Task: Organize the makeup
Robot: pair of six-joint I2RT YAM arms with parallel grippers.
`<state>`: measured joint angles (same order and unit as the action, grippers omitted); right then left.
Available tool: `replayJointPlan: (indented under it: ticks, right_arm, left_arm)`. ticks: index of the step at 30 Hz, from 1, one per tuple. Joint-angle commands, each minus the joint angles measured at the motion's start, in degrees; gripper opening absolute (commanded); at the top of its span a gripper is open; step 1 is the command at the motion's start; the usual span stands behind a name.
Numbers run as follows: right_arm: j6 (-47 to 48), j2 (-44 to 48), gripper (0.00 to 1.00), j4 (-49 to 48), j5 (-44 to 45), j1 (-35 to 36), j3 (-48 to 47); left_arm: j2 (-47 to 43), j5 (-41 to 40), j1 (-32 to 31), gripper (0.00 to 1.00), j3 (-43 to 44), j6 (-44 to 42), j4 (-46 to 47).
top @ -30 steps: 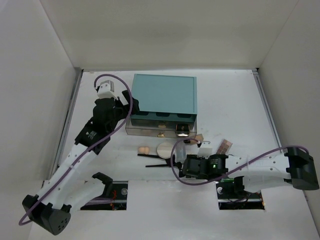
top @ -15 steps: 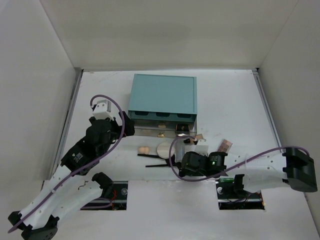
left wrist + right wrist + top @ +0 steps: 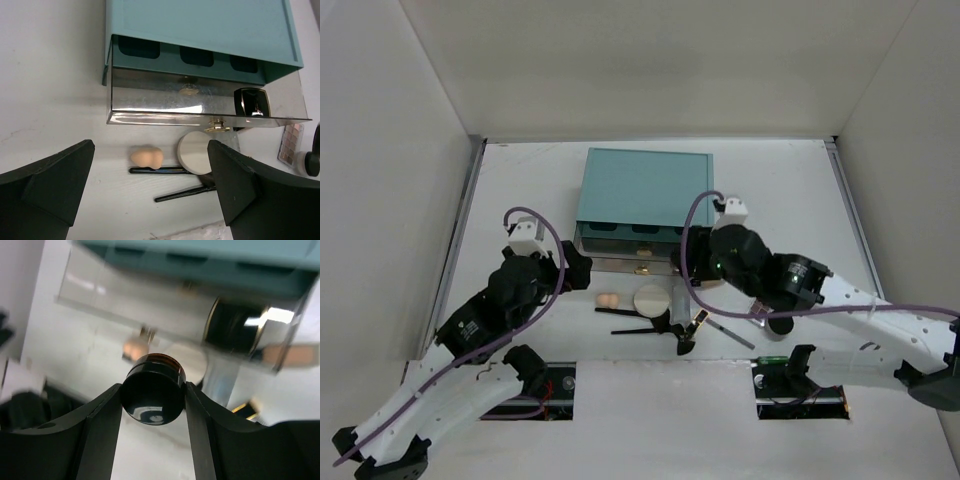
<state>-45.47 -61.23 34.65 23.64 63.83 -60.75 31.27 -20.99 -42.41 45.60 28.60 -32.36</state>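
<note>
nearest the arm bases, two black brushes [image 3: 157, 170] lie flat on the worktop [image 3: 520, 180], roughly parallel to its near edge. the second brush [image 3: 185, 192] lies just nearer than the first. a thin grey pencil [image 3: 728, 331] lies at an angle to their right.

just beyond the brushes, the peach sponge [image 3: 146, 156] lies on its side. the round cream puff [image 3: 196, 159] lies flat beside it on the right, and the two are close but apart. the palette [image 3: 291, 144] lies flat further right.

left fingers [image 3: 60, 185]: spread wide and holding nothing. in the top view they are by the left front corner of the pulled-out drawer.

right fingers [image 3: 100, 430]: pinching the black jar [image 3: 152, 396], one finger on each side of its round body. the jar is held clear of the worktop. in the right wrist view it sits over the sponge and puff area in front of the drawer. this view is blurred, so finer detail cannot be told.

beyond these items, the clear drawer [image 3: 200, 102] stands pulled out, with a gold knob [image 3: 216, 125] on its front. a glossy black case [image 3: 251, 102] lies at its right end.

farthest back is the teal drawer box [image 3: 200, 25], which stands on the worktop.
</note>
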Motion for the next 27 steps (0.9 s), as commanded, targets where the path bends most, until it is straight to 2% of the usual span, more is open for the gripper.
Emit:
replayJointPlan:
  ticks: [1,6,11,14,17,22,27]
  right_arm:
    - [9.6,-2.1,0.25,-5.7,0.4,-7.7,-3.8]
    - [9.2,-8.0,0.25,-7.2,-0.6,-14.3,-4.3]
    - [8.8,-10.9,0.26,-8.2,-1.0,-15.5,-4.0]
    - [8.9,-12.4,0.30,-9.3,-1.9,-15.4,-4.3]
    - [8.8,-13.8,0.41,-9.6,-3.5,-15.4,-4.6]
    - [8.6,-14.4,0.67,-9.6,-3.7,-15.4,-4.6]
    - [8.5,-11.3,0.75,-9.1,-3.6,-16.1,-3.9]
  left_arm:
    - [-2.4,1.0,-0.7,1.00,-0.4,0.2,0.6]
    - [-0.6,3.2,-3.3,1.00,-0.3,0.2,-0.1]
    - [2.7,2.8,-7.3,1.00,-0.8,0.3,1.2]
    - [4.1,2.6,-9.4,1.00,-1.0,0.4,2.8]
    - [5.2,2.6,-11.2,1.00,-0.8,0.4,3.8]
    - [7.5,2.2,-15.0,1.00,0.7,0.1,4.3]
    - [12.8,2.2,-20.6,1.00,2.7,0.0,5.2]
